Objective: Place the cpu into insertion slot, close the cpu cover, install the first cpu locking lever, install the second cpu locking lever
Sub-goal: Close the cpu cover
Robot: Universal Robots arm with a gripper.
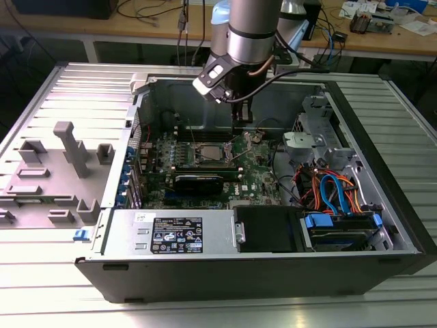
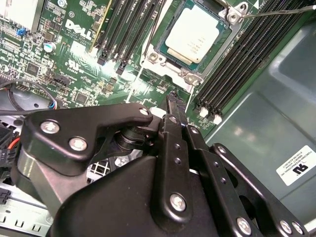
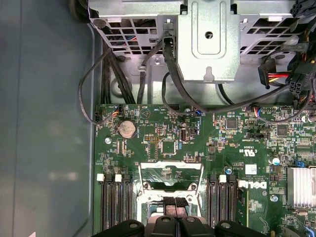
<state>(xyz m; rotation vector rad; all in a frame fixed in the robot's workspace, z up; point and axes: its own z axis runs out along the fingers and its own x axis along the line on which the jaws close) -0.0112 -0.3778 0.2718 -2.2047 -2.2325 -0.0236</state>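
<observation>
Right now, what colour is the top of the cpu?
Pale silvery-grey metal; the cpu shows best in the second wrist view.

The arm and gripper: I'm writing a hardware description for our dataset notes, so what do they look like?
The arm is a silver-grey cylinder with a dark band, a pale blue cap and black cables looping beside it; a white block sits at its wrist. The gripper is matte black, built of flat linkage bars fastened with silver screws, narrowing to slim jaws.
</observation>
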